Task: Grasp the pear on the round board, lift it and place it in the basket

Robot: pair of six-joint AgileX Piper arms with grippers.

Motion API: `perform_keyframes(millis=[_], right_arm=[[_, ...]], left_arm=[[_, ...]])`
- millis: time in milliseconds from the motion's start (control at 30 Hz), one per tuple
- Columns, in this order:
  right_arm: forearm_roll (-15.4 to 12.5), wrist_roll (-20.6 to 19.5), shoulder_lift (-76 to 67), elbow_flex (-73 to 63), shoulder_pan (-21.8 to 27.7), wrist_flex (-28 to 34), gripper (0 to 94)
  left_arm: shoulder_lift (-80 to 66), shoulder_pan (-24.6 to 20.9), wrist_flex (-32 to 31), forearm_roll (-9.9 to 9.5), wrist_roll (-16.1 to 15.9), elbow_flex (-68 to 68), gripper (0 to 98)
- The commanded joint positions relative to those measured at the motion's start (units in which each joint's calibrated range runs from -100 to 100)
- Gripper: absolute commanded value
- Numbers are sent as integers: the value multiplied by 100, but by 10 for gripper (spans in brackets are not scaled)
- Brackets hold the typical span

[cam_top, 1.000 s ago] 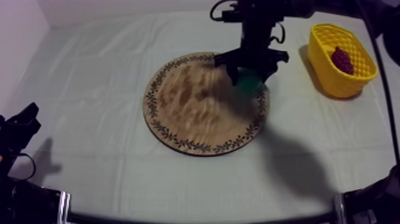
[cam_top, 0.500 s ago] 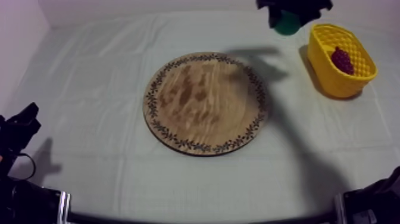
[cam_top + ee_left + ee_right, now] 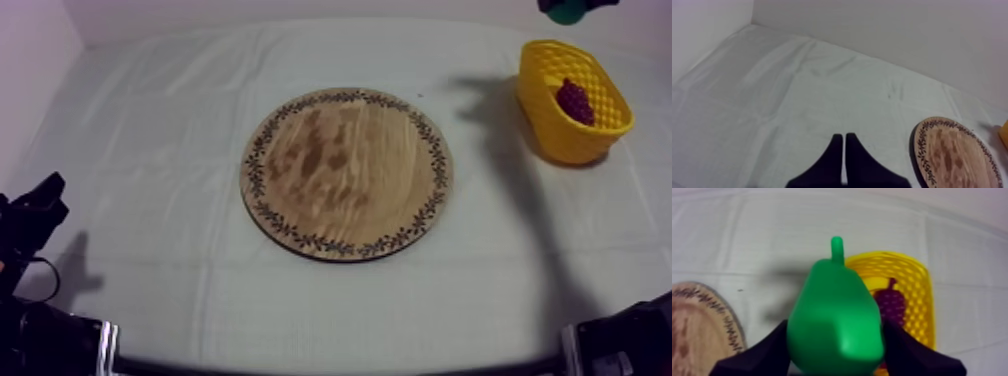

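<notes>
Pear [image 3: 834, 325] first: it is off the wooden board [image 3: 345, 170] and up in the air, stalk pointing away, clamped between the two black fingers of the right claw [image 3: 834, 357], which press on either flank of its fat lower half. From above, a sliver of green shows at the far right edge of the worktop [image 3: 150, 120], just beyond the yellow basket [image 3: 548, 130], with the arm's shadow lying on the cloth beside the basket. The board is bare. A bunch of grapes [image 3: 574, 100] already lies inside the basket.

The left claw [image 3: 844, 150] has its fingers pressed together in a narrow wedge, gripping nothing, low over the cloth on its own side of the board.

I'd say the pick-up is done and the carry is under way. Looking past the pear from the wrist, the basket's rim and the grapes peek out behind it, so the fruit seems close to the opening but perhaps not squarely over it. The next move calls for centring it above the mouth, coming down clear of the rim, and only then parting the fingers, so the smooth pear drops in beside the grapes rather than glancing off the edge.
</notes>
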Motion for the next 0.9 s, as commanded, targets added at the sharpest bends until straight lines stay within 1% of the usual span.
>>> perform_keyframes(millis=[0,100,233,467,733,800,867], right_arm=[[26,62,5,125,223,-195,369],[59,148,21,385,415,-466,368],[157,154,78,827,572,-807,371],[194,139,379,1378,702,-1107,373],[-48,161,973,1438,719,-1041,379],[-100,159,1120,1369,723,-1021,406],[-154,171,1251,1292,740,-1009,457]], left_arm=[[0,1,-1,-2,-1,0,1],[0,1,-1,-2,-1,0,1],[0,1,-1,-2,-1,0,1],[0,1,-1,-2,-1,0,1],[0,1,-1,-2,-1,0,1],[0,1,-1,-2,-1,0,1],[0,1,-1,-2,-1,0,1]])
